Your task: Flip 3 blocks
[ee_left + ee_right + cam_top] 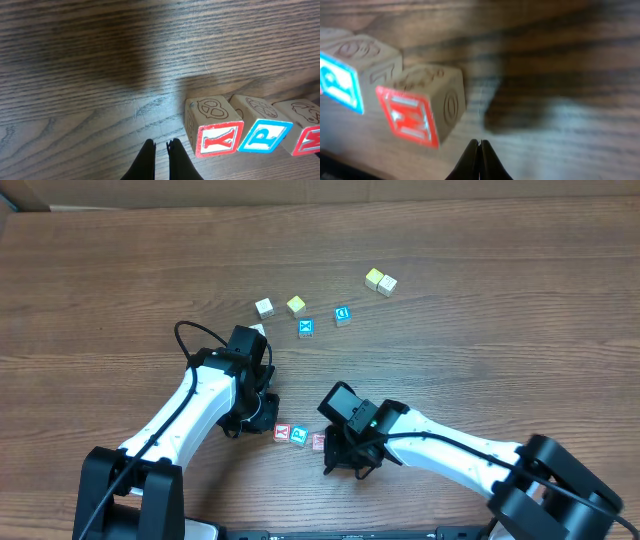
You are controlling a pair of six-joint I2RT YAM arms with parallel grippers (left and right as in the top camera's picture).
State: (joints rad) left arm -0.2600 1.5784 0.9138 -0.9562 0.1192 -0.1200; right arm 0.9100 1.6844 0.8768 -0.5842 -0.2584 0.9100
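Three letter blocks stand in a row near the table's front: the red Y block (282,431) (217,137), the blue P block (299,436) (264,135) (342,82) and the red M block (318,441) (307,137) (417,107). My left gripper (262,420) (161,144) is shut and empty, low over the wood just left of the Y block. On the other side, my right gripper (335,452) (479,142) is shut and empty too, just right of the M block. Neither gripper touches a block.
Further back lie other cubes: a white one (264,307), a yellow one (296,305), a blue X cube (306,328), a blue D cube (342,315), and a yellow (373,278) and a pale cube (387,284) side by side.
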